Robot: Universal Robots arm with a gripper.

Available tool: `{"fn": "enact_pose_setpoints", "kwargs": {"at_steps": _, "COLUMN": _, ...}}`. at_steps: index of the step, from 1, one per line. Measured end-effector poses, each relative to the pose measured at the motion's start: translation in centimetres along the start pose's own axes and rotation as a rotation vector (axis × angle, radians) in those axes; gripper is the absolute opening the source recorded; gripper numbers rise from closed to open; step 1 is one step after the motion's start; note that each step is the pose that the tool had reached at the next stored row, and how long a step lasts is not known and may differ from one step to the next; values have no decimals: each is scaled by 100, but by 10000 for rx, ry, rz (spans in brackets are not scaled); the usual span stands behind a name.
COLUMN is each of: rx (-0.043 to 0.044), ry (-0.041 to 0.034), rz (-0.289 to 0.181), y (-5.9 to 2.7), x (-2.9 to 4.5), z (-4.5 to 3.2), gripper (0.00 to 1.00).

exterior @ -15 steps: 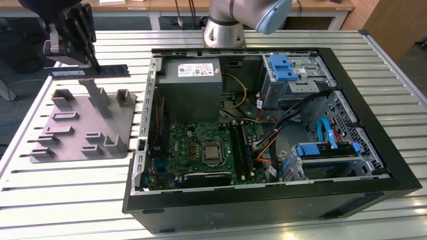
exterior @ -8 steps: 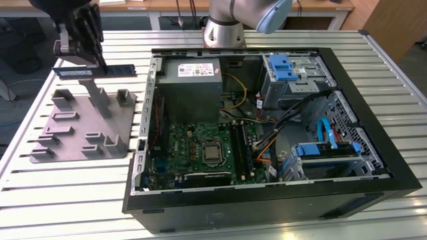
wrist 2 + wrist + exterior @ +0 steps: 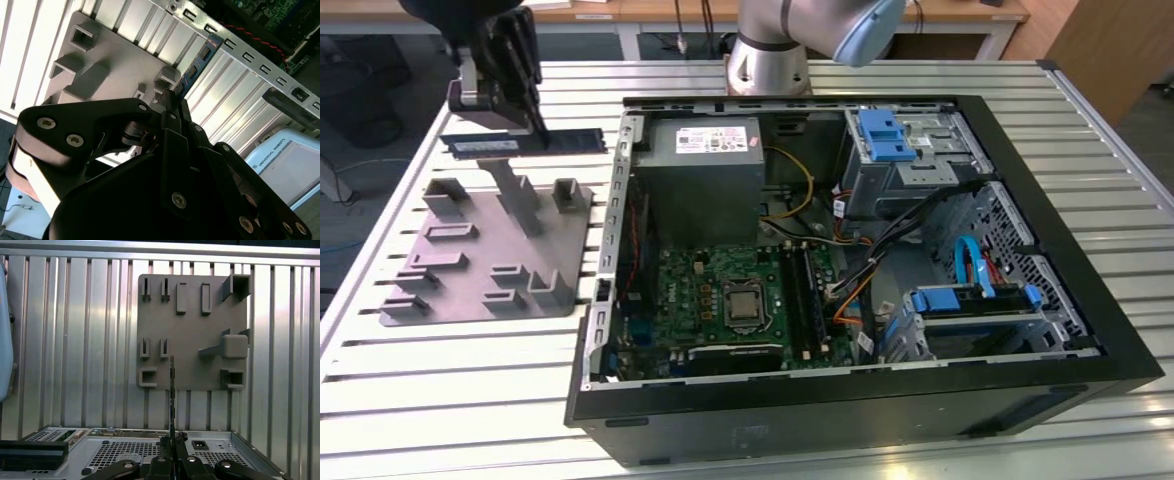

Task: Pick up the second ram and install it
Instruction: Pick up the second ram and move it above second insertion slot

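The second ram [image 3: 523, 144] is held pinched by the gripper [image 3: 507, 122] above the grey holder [image 3: 467, 260], at ten o'clock from the open case [image 3: 854, 410].

A grey holder [image 3: 487, 250] with little posts lies on the slatted metal table [image 3: 427, 400]. Just beside it sits an open black computer case [image 3: 854, 415], with a grey power box [image 3: 700, 150] and a green board [image 3: 720, 290] inside.

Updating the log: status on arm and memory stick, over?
Gripper: jaws shut on long thin dark blue-green circuit stick. Stick above grey plastic holder with upright posts, outside open black computer case. No obstruction seen around stick.
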State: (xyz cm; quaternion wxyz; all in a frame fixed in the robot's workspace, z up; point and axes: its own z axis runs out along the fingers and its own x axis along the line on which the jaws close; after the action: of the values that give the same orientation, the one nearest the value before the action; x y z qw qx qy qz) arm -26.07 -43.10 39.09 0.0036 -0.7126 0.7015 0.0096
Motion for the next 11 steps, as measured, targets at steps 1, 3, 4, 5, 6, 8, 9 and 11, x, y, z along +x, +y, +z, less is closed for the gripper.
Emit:
{"fn": "enact_pose_setpoints", "kwargs": {"at_steps": 1, "rx": 0, "ry": 0, "rz": 0, "y": -16, "x": 0, "z": 0, "gripper": 14}}
{"fn": "enact_pose_setpoints", "kwargs": {"at_steps": 3, "rx": 1, "ry": -1, "rz": 0, "y": -49, "x": 1, "z": 0, "gripper": 14}}
{"fn": "enact_pose_setpoints", "kwargs": {"at_steps": 4, "rx": 0, "ry": 0, "rz": 0, "y": -65, "x": 1, "z": 0, "gripper": 14}}
{"fn": "enact_pose_setpoints", "kwargs": {"at_steps": 5, "rx": 0, "ry": -1, "rz": 0, "y": -82, "x": 1, "z": 0, "gripper": 14}}
{"fn": "enact_pose_setpoints", "kwargs": {"at_steps": 6, "rx": 0, "ry": -1, "rz": 1, "y": -98, "x": 1, "z": 0, "gripper": 14}}
{"fn": "enact_pose_setpoints", "kwargs": {"at_steps": 8, "rx": 1, "ry": -1, "rz": 0, "y": -131, "x": 2, "z": 1, "gripper": 14}}
{"fn": "enact_pose_setpoints", "kwargs": {"at_steps": 9, "rx": 0, "ry": -1, "rz": 0, "y": -147, "x": 2, "z": 0, "gripper": 14}}
{"fn": "enact_pose_setpoints", "kwargs": {"at_steps": 11, "rx": 0, "ry": -1, "rz": 0, "y": -178, "x": 3, "z": 1, "gripper": 14}}
